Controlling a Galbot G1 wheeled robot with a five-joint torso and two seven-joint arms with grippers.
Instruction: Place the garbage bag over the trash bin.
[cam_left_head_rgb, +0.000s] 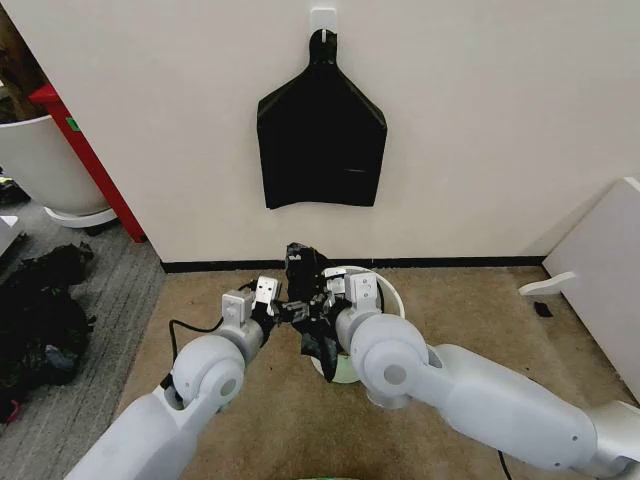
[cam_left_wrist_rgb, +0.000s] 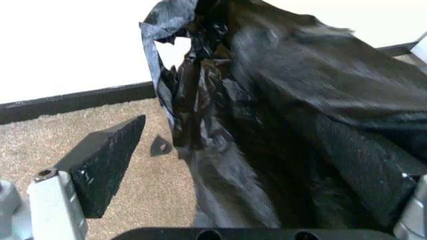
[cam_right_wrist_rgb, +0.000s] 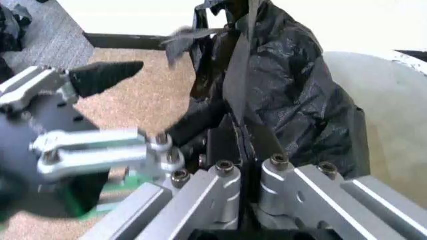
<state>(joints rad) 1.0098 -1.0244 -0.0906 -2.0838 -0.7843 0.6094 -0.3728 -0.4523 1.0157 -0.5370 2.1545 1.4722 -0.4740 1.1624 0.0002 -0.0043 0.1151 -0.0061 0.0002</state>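
The right hand (cam_right_wrist_rgb: 233, 145) pinches the garbage bag (cam_left_head_rgb: 312, 300) above the trash bin (cam_left_head_rgb: 385, 290). The left hand (cam_left_wrist_rgb: 227, 165) gapes open around it. The thin plastic could slip loose and miss the rim.

We see the garbage bag (cam_left_head_rgb: 312, 300), glossy black and heavily crinkled, bunched upright at the centre of the head view, its upper edge ragged and its lower part hanging down. Directly behind it and to its right stands the trash bin (cam_left_head_rgb: 385, 288), a round white bucket on tan carpet, its rolled rim partly covered by the bag.
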